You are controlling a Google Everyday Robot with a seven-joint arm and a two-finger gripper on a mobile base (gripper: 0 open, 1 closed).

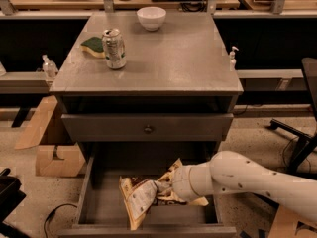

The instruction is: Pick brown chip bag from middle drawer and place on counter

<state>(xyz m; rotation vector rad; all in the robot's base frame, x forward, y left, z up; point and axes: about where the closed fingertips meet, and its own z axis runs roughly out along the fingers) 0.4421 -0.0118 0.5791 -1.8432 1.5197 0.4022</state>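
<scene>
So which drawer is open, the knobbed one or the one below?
The lower one, the middle drawer: its bare floor shows, and the gripper is inside at the brown chip bag. The knobbed drawer front is shut.

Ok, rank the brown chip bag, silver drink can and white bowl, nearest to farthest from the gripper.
Gripper: in the middle drawer.
1. Brown chip bag, right at it.
2. Silver drink can, left on counter.
3. White bowl, counter's back.

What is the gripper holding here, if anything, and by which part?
The gripper holds the crumpled middle of the brown chip bag in the middle drawer.
</scene>
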